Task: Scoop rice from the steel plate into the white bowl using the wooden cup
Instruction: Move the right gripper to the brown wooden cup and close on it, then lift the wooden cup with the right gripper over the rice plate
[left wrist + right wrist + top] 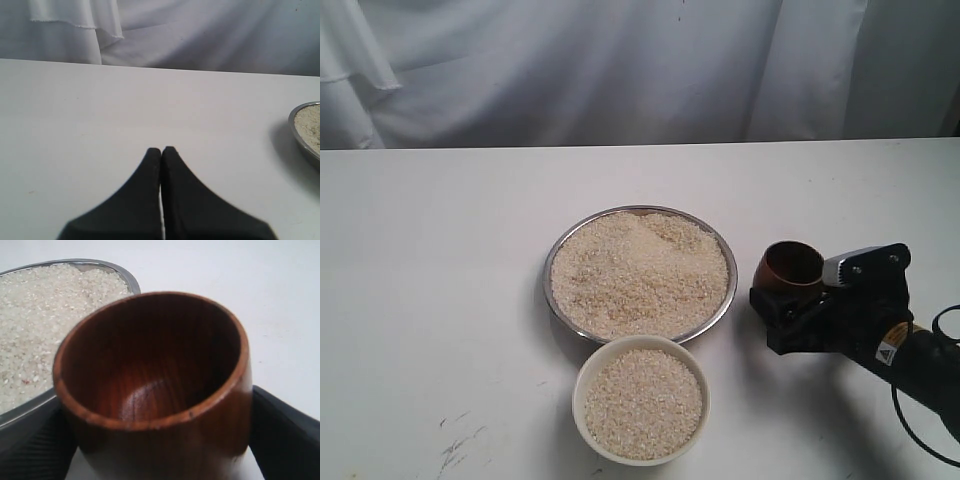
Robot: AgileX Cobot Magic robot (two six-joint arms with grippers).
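Note:
The steel plate (pixel 547 285) sits mid-table, heaped with rice (pixel 640 275). Just in front of it stands the white bowl (pixel 581 388), holding rice (pixel 642 403) nearly up to its rim. To the plate's right, my right gripper (pixel 788 300) is shut on the wooden cup (pixel 790 268). In the right wrist view the cup (pixel 150 370) is empty, clasped between two black fingers (pixel 285 435), with the plate's rim (pixel 125 277) just beyond it. My left gripper (pixel 161 150) is shut on nothing, over bare table left of the plate's edge (pixel 296 111). It does not show in the exterior view.
A white cloth backdrop (pixel 620 70) hangs behind the white table (pixel 430 250). Dark scuff marks (pixel 460 440) lie near the front left. A black cable (pixel 930 420) loops by the right arm at the table's right edge.

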